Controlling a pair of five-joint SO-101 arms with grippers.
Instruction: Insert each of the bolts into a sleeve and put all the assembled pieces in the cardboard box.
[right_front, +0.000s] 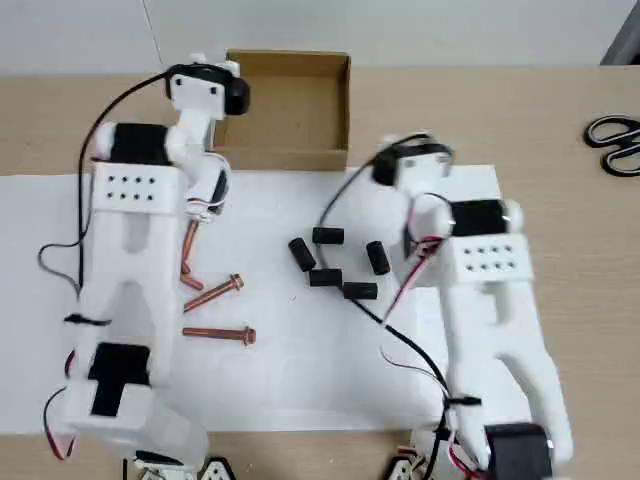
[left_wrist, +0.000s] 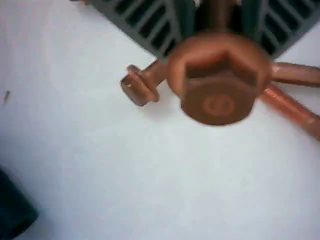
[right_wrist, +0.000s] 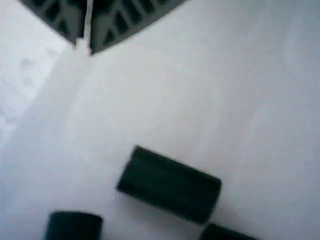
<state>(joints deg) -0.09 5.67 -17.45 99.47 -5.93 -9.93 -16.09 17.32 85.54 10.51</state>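
In the left wrist view, my left gripper (left_wrist: 216, 20) is shut on a copper bolt (left_wrist: 217, 80), whose hex head points at the camera. In the high view, that bolt (right_front: 188, 248) hangs tilted below the left gripper (right_front: 197, 215) over the white sheet. Two more bolts (right_front: 212, 287) (right_front: 220, 334) lie on the sheet to its right. Several black sleeves (right_front: 328, 262) lie loose at the sheet's middle. My right gripper (right_wrist: 86, 42) is shut and holds nothing, off to the side of the sleeves. The cardboard box (right_front: 290, 100) stands at the back.
A white sheet (right_front: 300, 380) covers the table's middle. Scissors (right_front: 615, 140) lie at the far right on bare wood. Other bolts (left_wrist: 142, 85) (left_wrist: 292, 107) lie under the held one. Cables trail from both arms across the sheet.
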